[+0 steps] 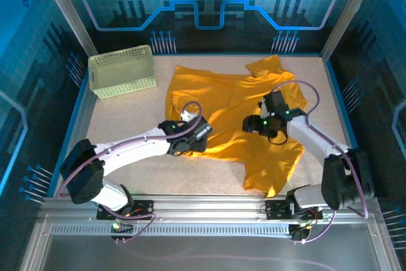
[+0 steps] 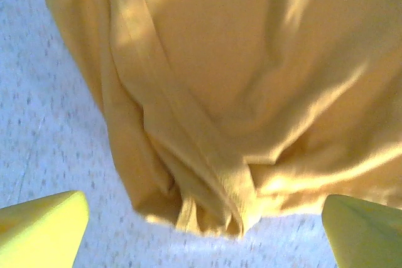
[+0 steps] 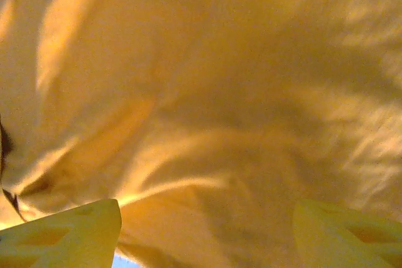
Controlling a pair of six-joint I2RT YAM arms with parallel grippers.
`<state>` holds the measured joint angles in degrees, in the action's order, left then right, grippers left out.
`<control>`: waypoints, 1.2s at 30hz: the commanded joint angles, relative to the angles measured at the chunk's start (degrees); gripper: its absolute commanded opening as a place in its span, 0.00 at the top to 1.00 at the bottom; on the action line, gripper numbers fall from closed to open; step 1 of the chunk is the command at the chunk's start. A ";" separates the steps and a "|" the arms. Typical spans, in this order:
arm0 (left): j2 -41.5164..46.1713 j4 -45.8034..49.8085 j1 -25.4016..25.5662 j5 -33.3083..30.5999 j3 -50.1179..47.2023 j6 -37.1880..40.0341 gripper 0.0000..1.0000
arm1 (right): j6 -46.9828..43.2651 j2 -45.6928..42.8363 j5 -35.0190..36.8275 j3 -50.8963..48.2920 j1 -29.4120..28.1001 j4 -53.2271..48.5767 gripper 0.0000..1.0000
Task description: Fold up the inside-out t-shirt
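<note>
Top external view: the t-shirt lies rumpled across the middle and right of the speckled table, with bare board to its left and along the near edge. The cloth is soft, mustard-yellow and creased, and a folded hem runs toward my left claw. That claw hangs at the shirt's left edge, fingers spread wide with nothing between them. My right claw hangs over the shirt's middle, also parted and empty. A pale green lattice basket stands at the far left, well apart.
</note>
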<state>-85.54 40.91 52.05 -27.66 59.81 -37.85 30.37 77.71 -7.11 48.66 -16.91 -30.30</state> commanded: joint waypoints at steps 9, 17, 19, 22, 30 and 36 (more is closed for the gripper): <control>-11.36 4.04 6.13 -6.95 1.37 -8.70 0.10 | 9.59 -2.72 1.63 -12.23 -3.53 11.95 0.27; -18.35 4.90 5.45 -11.27 4.17 -10.48 0.06 | 10.83 2.40 2.55 -13.91 -2.11 16.00 0.27; -19.53 4.35 4.53 -10.52 3.96 -10.54 0.07 | 11.47 4.38 2.72 -13.85 -1.06 16.29 0.27; -19.27 4.01 3.22 -10.80 2.28 -11.40 0.12 | 12.17 5.74 0.97 -14.28 1.43 17.33 0.29; -11.44 3.21 -0.89 -12.06 -6.29 -13.63 0.30 | 12.76 6.38 7.42 -9.37 5.16 11.33 0.29; -6.11 1.86 -3.09 -11.73 -10.72 -14.62 0.33 | 9.60 8.50 6.31 -7.87 14.34 9.56 0.29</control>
<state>-94.08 42.52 50.13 -38.09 50.98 -50.96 41.87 84.71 -3.31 40.16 -6.31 -16.78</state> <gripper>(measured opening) 0.674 0.706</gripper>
